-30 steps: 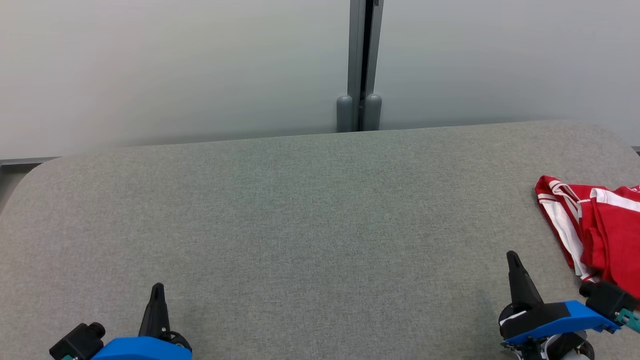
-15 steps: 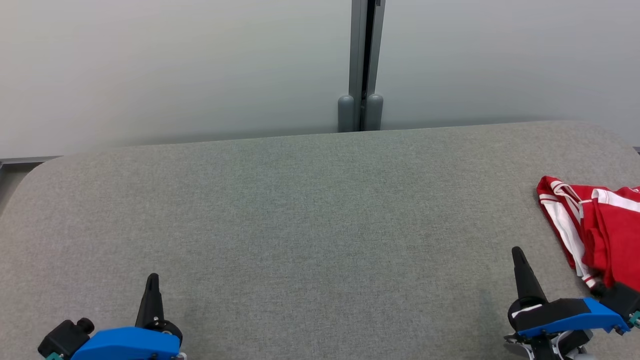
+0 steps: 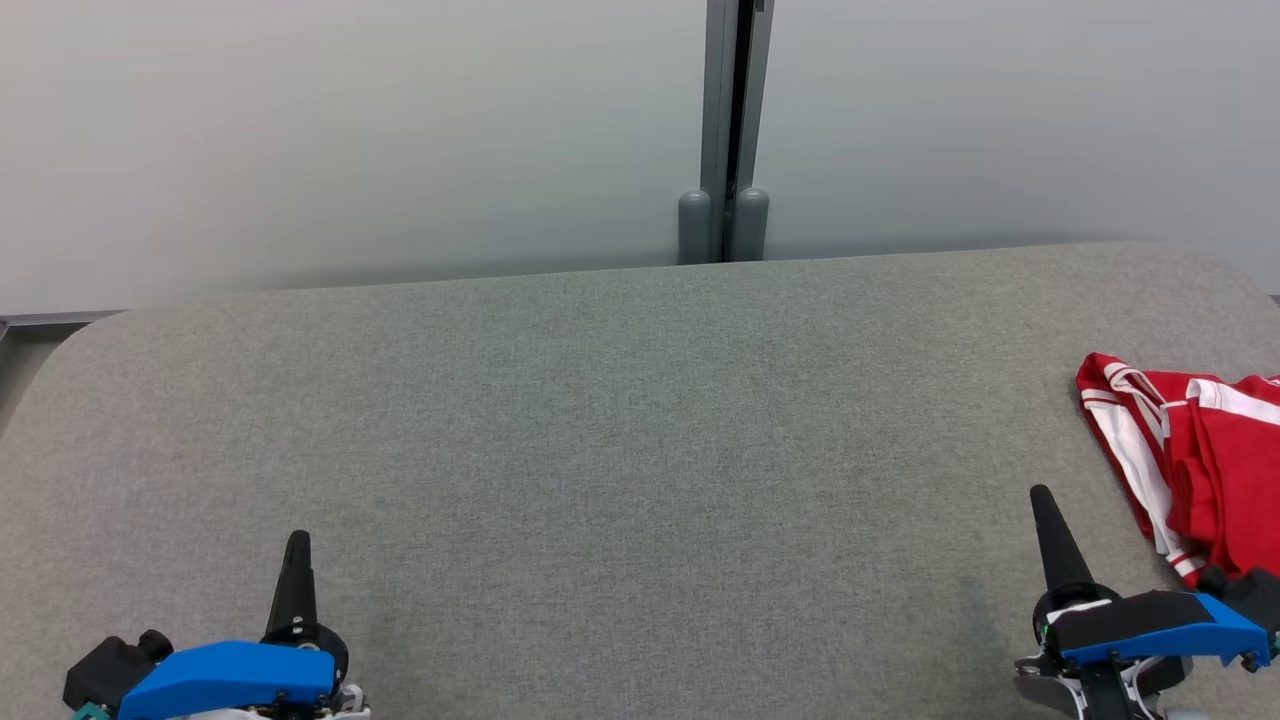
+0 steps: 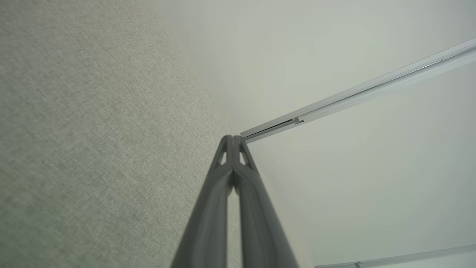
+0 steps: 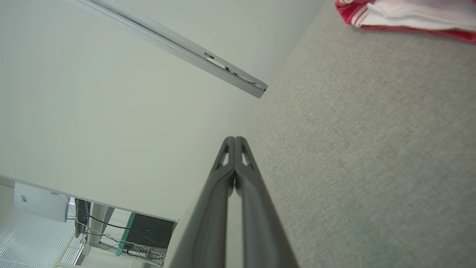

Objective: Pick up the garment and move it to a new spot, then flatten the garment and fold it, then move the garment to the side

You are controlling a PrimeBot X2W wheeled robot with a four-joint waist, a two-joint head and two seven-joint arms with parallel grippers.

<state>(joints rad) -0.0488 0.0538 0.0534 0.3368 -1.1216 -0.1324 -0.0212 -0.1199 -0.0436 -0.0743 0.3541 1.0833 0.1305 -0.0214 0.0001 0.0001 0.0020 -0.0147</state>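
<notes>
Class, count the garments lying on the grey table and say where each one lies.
1. The red-and-white garment lies bunched at the right edge of the table, beside the right gripper; it runs past the head view's edge, so part may be hidden.

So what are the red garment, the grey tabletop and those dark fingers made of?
Garment: soft cloth, red with white stripes, lying in limp folds. Tabletop: seems covered in grey fabric; a fine weave shows. Fingers: probably moulded plastic, smooth and matt.
</notes>
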